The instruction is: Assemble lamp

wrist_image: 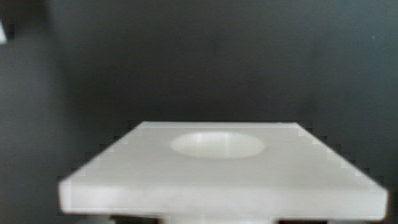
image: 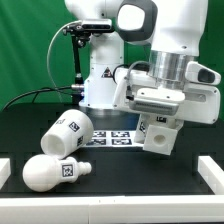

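My gripper (image: 160,116) is shut on the flat square lamp base (image: 158,136) and holds it tilted, just above the black table at the exterior view's right. In the wrist view the base (wrist_image: 214,170) fills the lower half, its round socket (wrist_image: 217,146) facing the camera, and it hides my fingertips. The tapered shade (image: 66,133) lies on its side at the exterior view's left. The rounded bulb (image: 54,172) lies on its side in front of the shade. Both are apart from the gripper.
The marker board (image: 112,137) lies flat between the shade and the held base. Low white rails border the table at the left (image: 5,170), right (image: 211,170) and front (image: 110,215). The robot's white body (image: 100,80) stands behind.
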You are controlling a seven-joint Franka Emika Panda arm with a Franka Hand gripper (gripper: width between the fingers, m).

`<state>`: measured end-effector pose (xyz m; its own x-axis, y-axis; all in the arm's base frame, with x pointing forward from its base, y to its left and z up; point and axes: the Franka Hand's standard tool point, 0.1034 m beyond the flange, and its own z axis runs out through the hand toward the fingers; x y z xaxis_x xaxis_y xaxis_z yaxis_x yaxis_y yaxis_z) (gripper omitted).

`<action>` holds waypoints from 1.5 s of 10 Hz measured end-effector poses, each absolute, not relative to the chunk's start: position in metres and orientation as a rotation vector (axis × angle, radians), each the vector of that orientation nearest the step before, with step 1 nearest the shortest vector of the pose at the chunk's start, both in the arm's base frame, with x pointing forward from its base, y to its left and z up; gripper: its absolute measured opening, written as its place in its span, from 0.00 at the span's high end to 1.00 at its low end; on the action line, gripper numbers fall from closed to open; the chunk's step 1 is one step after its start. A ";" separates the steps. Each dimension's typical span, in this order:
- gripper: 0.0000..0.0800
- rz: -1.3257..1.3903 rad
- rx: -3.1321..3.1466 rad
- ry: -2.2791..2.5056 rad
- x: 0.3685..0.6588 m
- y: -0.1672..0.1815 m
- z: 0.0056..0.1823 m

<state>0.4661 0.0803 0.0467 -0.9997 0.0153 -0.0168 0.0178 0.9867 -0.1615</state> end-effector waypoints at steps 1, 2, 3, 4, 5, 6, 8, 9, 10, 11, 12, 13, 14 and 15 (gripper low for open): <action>0.61 -0.271 -0.015 3.126 0.464 0.086 0.045; 0.61 -0.282 -0.034 3.143 0.461 0.091 0.040; 0.61 -0.277 0.008 3.152 0.459 0.093 0.034; 0.61 -0.276 0.044 3.155 0.459 0.093 0.031; 0.61 -0.277 0.087 3.153 0.459 0.093 0.030; 0.61 -0.284 0.143 3.151 0.459 0.091 0.030; 0.53 -0.285 0.153 3.151 0.459 0.091 0.030; 0.53 -0.285 0.154 3.151 0.459 0.090 0.030; 0.27 -0.285 0.155 3.151 0.459 0.090 0.030; 0.17 -0.285 0.156 3.151 0.459 0.090 0.030; 0.17 -0.285 0.156 3.151 0.459 0.090 0.030; 0.13 -0.285 0.157 3.151 0.459 0.089 0.030; 0.13 -0.285 0.157 3.150 0.459 0.089 0.030; 0.13 -0.302 0.160 3.140 0.463 0.087 0.038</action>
